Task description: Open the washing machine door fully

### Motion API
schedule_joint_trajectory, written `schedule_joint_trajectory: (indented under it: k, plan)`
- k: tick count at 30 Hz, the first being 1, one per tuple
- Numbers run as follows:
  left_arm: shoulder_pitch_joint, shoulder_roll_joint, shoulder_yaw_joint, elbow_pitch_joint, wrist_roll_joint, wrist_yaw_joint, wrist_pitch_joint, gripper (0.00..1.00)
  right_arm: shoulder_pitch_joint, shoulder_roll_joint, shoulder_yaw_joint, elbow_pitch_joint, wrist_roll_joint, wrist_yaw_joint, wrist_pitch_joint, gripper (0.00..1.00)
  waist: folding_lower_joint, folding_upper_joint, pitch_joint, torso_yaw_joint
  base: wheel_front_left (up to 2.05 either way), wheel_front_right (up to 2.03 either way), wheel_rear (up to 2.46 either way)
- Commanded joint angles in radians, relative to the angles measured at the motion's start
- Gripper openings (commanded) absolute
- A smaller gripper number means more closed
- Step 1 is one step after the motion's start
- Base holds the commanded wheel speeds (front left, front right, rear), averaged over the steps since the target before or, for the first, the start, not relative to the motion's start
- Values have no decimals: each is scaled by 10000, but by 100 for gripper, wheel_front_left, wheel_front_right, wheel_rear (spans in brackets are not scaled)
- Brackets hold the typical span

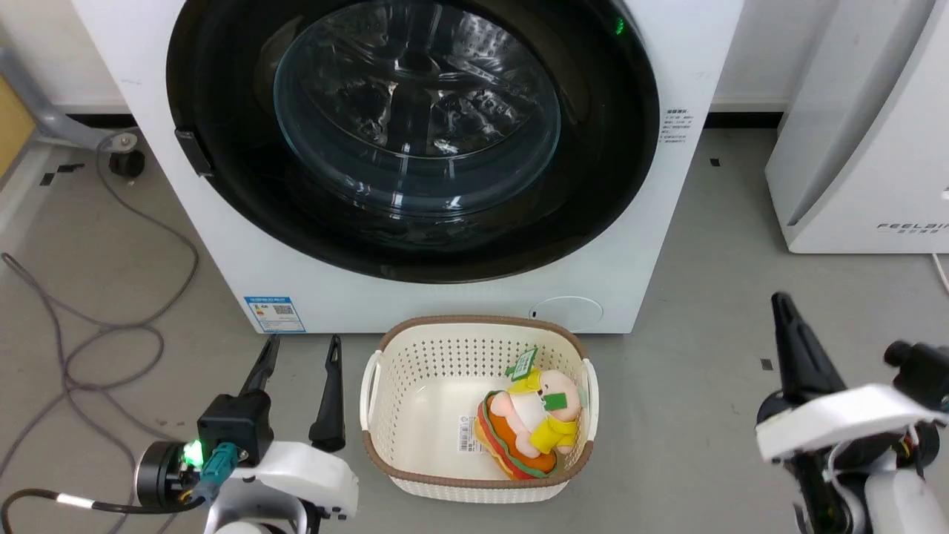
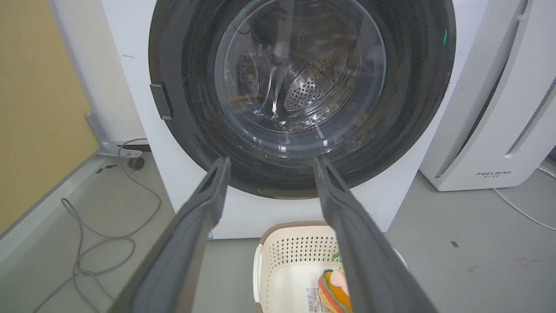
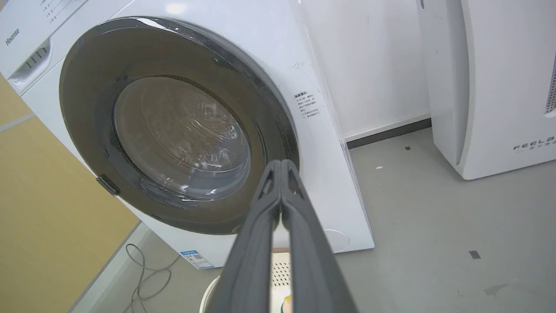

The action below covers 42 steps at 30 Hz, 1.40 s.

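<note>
On the white front-loading washing machine (image 1: 445,297), the round glossy black glass-centred door (image 1: 415,141) sits shut; nothing is done yet. The left claw (image 1: 302,339) gapes empty, the right claw (image 3: 280,163) is pinched closed, both apart from it.

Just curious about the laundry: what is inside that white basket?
One colourful plush toy lies in the basket, toward its right side, next to a printed sticker on the basket's bottom. Anything beneath the toy is covered.

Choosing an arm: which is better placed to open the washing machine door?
Probably right: left gripper is open, but on the hinge side of the door; right gripper is shut.
</note>
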<state>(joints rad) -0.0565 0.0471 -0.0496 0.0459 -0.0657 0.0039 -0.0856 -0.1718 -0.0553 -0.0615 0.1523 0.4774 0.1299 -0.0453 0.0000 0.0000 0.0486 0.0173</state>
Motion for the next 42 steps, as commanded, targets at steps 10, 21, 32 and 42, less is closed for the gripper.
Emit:
schedule_joint_trajectory:
  k: [10, 21, 32, 42]
  plan:
    - [-417, 15, -98, 31, -224, -72, -291, 100, -1702, -153, -591, 1057, 2157, 5, 624, 0, 0, 0, 354, 109, 0, 0, 0]
    - [-795, 17, -221, 23, -357, -160, -520, 100, -4043, -640, -776, 2716, 3863, 5, 1281, 0, 0, 0, 867, 232, 0, 0, 0]
    - [-1195, 20, -462, -32, -570, -212, -750, 100, -6744, -1163, -335, 4762, 4824, 6, 2013, 0, 0, 0, 1468, 502, 0, 0, 0]
    - [-1582, 22, -685, -137, -763, -222, -959, 100, -9375, -1504, 314, 6548, 5324, 6, 2819, 0, 0, 0, 2136, 807, 0, 0, 0]
